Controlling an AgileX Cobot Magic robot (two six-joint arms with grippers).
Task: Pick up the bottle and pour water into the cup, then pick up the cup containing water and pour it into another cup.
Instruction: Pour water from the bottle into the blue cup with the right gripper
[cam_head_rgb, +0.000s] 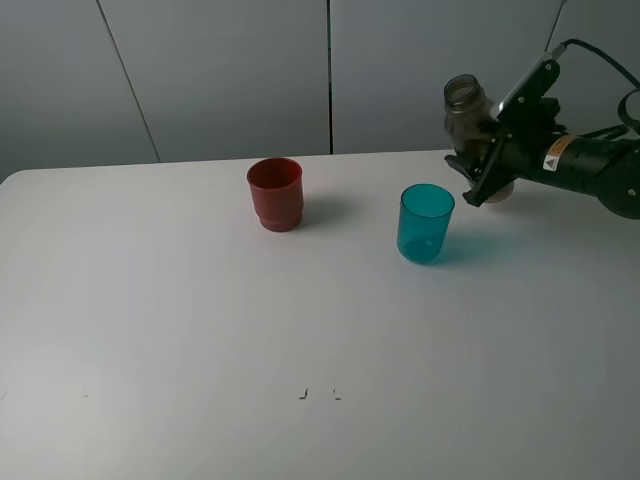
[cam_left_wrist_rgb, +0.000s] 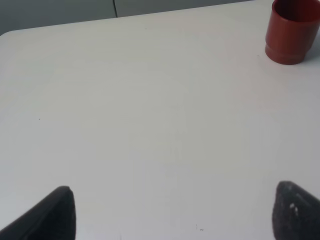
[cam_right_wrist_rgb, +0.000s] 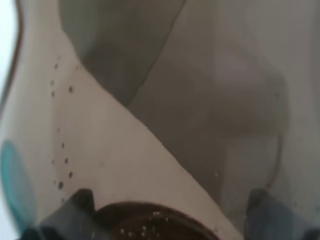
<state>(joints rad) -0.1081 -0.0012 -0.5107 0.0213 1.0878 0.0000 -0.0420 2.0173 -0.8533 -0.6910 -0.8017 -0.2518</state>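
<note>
Pinching the bottle (cam_head_rgb: 468, 115) by its body, my right gripper's (cam_head_rgb: 488, 155) fingers (cam_right_wrist_rgb: 81, 204) are pressing in on both sides of it. In the right wrist view its smoky wall is filling nearly the whole picture.

Moving outward, the bottle is standing just beside the cup (cam_head_rgb: 425, 222), behind it and to its right as the high camera is showing it. It is roughly upright, with its mouth at the top and blurred. I am not managing to tell whether its base is resting on the table (cam_head_rgb: 200, 380) or hanging just clear of it.

The cup itself is sitting upright and untouched. I am seeing no water in it, though its teal wall is making that hard to judge.

The red cup (cam_head_rgb: 275, 193) is standing well apart from the cup, off to its left and slightly further back, also upright.

My left gripper (cam_left_wrist_rgb: 175, 212) is hovering over bare table with its fingers (cam_left_wrist_rgb: 52, 215) spread wide and nothing between them. The red cup is showing at the edge of its view.

As I am reading it, only the grasp is done. I am treating everything else as left to do: tipping the bottle over the cup, parking the bottle, taking the cup, and emptying it into the red cup.
</note>
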